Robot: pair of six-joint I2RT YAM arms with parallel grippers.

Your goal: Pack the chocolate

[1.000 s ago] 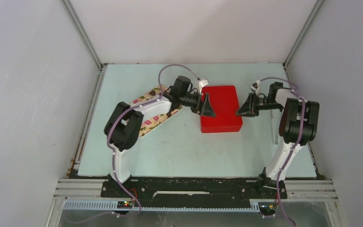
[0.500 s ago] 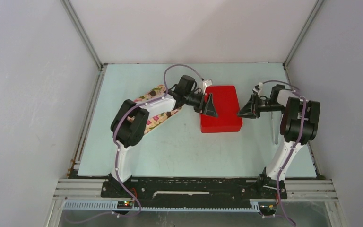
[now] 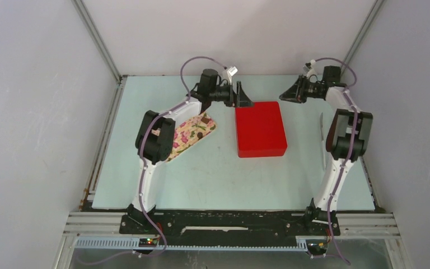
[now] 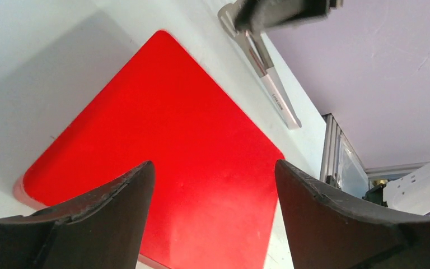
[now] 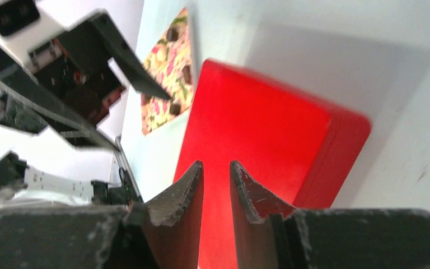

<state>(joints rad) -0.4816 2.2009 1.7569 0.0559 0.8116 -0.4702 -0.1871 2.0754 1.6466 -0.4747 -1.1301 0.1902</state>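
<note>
- Worktop [image 3: 213,174]: carries everything. Both my arms now reach towards its far edge.
- Red box [image 3: 260,129]: at centre and apparently closed, in the same spot as a second ago.
- Flowered tray [image 3: 186,139]: left of the box and less covered by my left arm than before.
- Left pincer [image 4: 213,168]: spread wide and empty. It flanked the box a second ago and has since moved towards the far edge.
- Right pincer [image 5: 215,165]: spread only a slit, pinching nothing. It has also moved that way, I judge to clear the box.
- Chocolate [image 5: 186,72]: small dark lumps on the tray, unpacked.

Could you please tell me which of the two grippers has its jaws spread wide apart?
The left gripper: its fingers stand far apart with nothing between them, whereas the right gripper leaves only a narrow slit.
</note>
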